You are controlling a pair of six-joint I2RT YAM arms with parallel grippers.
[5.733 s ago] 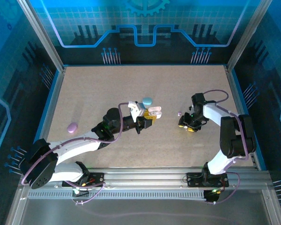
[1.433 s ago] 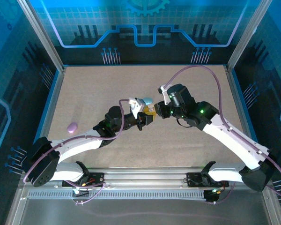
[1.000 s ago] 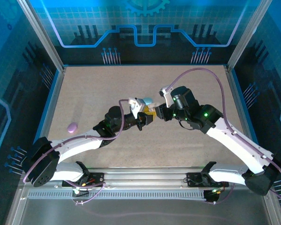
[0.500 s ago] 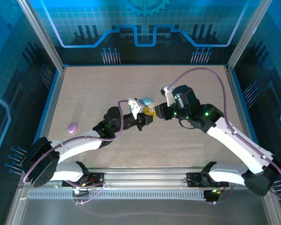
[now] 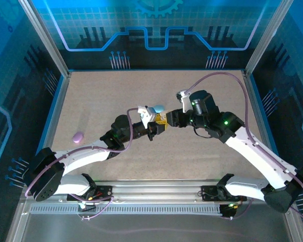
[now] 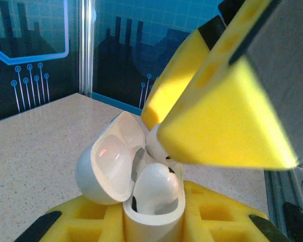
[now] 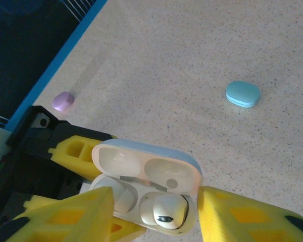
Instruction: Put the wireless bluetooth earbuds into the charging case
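Top view: left pincer (image 5: 154,127) and right pincer (image 5: 167,120) tip to tip over mid-counter (image 5: 91,91).
Left wrist: left pincer clenched on open white charging case (image 6: 111,169); earbud (image 6: 155,189) seated inside.
Right wrist: right pincer spread wide, straddling case.

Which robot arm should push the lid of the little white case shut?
Probably the right arm. The right claw is open at the case, free to move. The left claw is busy clamping that case.
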